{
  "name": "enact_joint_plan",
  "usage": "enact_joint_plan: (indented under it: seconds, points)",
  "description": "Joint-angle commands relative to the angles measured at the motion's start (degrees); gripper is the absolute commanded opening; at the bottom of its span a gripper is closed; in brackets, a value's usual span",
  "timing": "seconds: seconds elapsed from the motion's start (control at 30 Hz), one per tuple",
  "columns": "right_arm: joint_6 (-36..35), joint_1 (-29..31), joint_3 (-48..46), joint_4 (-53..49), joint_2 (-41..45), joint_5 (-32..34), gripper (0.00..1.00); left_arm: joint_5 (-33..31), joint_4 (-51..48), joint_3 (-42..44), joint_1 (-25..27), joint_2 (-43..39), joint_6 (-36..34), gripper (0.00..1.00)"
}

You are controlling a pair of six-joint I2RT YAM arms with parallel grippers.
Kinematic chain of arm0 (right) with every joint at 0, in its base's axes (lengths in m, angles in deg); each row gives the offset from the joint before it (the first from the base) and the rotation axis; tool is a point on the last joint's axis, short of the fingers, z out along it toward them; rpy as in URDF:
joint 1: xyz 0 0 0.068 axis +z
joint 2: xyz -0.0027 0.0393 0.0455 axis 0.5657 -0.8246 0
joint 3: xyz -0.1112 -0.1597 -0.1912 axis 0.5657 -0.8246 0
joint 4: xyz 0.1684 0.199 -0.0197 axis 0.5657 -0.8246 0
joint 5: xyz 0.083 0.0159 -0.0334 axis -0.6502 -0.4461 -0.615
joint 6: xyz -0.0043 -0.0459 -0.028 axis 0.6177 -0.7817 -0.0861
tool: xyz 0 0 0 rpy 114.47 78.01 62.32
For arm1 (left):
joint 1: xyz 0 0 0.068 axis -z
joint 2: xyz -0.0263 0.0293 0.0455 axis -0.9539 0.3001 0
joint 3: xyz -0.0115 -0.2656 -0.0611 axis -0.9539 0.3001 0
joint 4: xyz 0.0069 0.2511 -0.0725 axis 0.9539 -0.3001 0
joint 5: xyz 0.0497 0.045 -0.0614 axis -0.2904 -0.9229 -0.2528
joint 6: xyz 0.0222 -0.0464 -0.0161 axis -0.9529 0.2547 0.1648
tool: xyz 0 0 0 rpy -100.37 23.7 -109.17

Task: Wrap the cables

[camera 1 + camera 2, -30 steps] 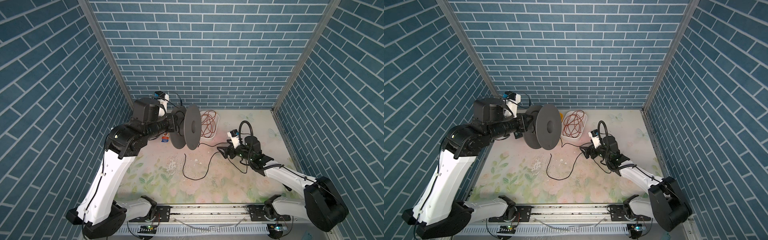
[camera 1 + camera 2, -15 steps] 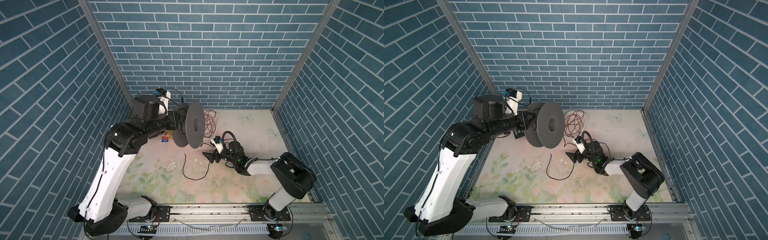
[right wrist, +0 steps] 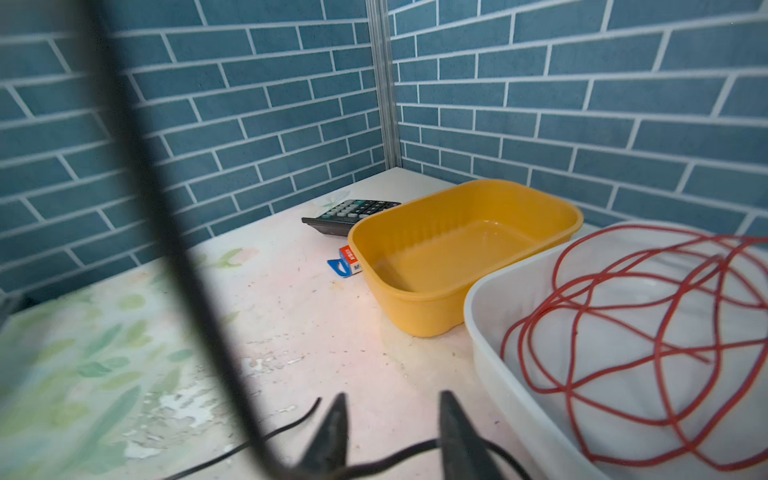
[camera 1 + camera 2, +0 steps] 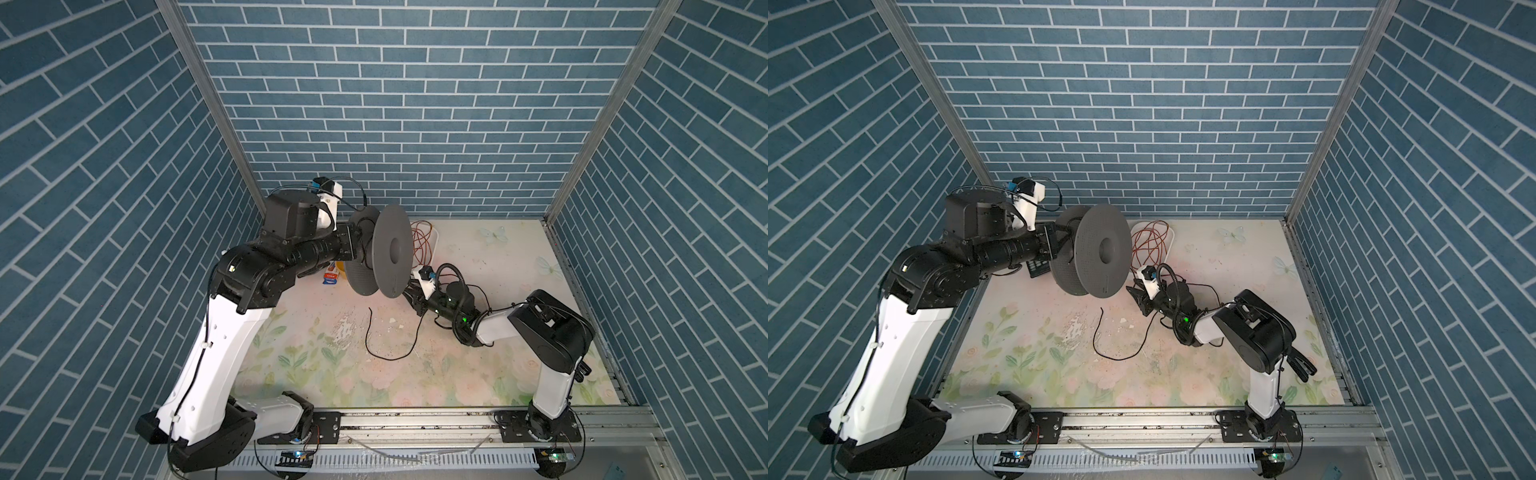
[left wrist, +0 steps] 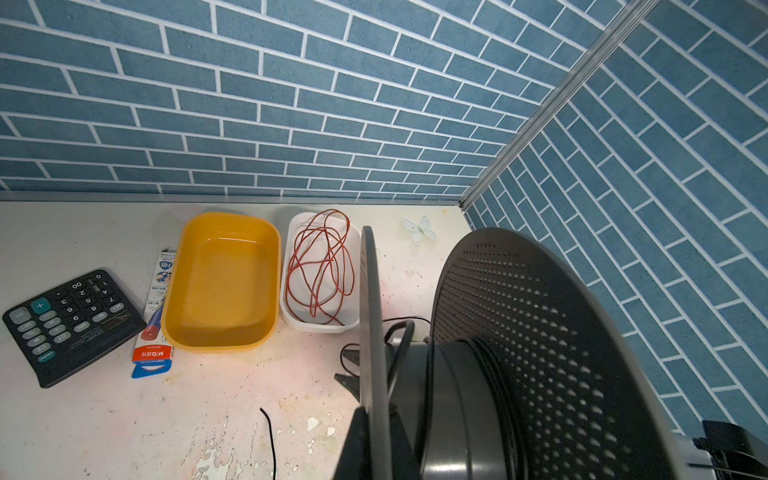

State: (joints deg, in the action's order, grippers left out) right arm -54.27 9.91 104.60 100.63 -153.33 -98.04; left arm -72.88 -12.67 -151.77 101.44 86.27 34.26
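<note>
the left claw (image 4: pixel 1065 239) is clamped on a flange of the grey spool (image 4: pixel 1100 232), holding it up off the table (image 4: pixel 478 374) with its axle level. a few turns of the black cord (image 5: pixel 271 440) sit on the hub just past this claw's fingers. the rest drops off the spool, and its loose part lies in an open loop on the table, lower than both claws and nearer the front rail.

the right claw (image 3: pixel 392 395) sits low, its tip well below the spool. its fingers stand apart, and the cord crosses the gap between them.

just ahead of the right claw is a white tub (image 3: pixel 478 299) holding a loose tangle of reddish-brown wire (image 5: pixel 316 266). beyond that, farther from this claw, a yellow tub (image 3: pixel 415 316) shows only its bare glossy floor. past it lie a pencil box (image 5: pixel 156 316) and a black calculator (image 5: pixel 70 324), beneath the arm that carries the left claw.
</note>
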Motion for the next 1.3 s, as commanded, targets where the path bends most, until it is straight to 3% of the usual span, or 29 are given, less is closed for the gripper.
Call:
enact_joint_plan:
  seconds: [0.0,0.03,0.07,0.23,0.4,0.77,1.07,1.27]
  points:
    - [1.6,0.6,-0.3,3.9,-0.3,2.9,0.1,-0.9,4.1,0.0,0.2,-0.7,0.7,0.0]
    - [2.2,1.0,-1.3,3.8,0.2,4.5,0.01,-1.6,4.2,0.2,0.2,-0.5,0.8,0.0]
    - [2.8,1.4,-2.1,3.2,0.8,6.3,0.0,-2.4,4.2,0.3,0.2,-0.3,0.9,0.0]
    - [2.0,5.4,-1.8,-12.3,5.5,12.4,0.0,-6.5,6.9,3.5,0.2,0.5,1.8,0.0]
    - [-2.6,13.8,1.0,-25.2,9.2,19.9,0.0,-11.2,10.4,6.6,0.3,1.7,2.8,0.0]
    - [-11.1,30.4,17.2,-49.3,12.4,32.2,0.0,-26.8,16.4,14.0,1.8,3.9,2.7,0.0]
    - [-16.3,31.8,23.2,-56.1,22.1,32.8,0.0,-33.0,19.0,20.8,3.5,5.2,2.7,0.0]
    - [-15.7,28.3,29.4,-65.0,25.5,30.1,0.0,-39.6,17.6,23.5,6.1,5.4,1.6,0.0]
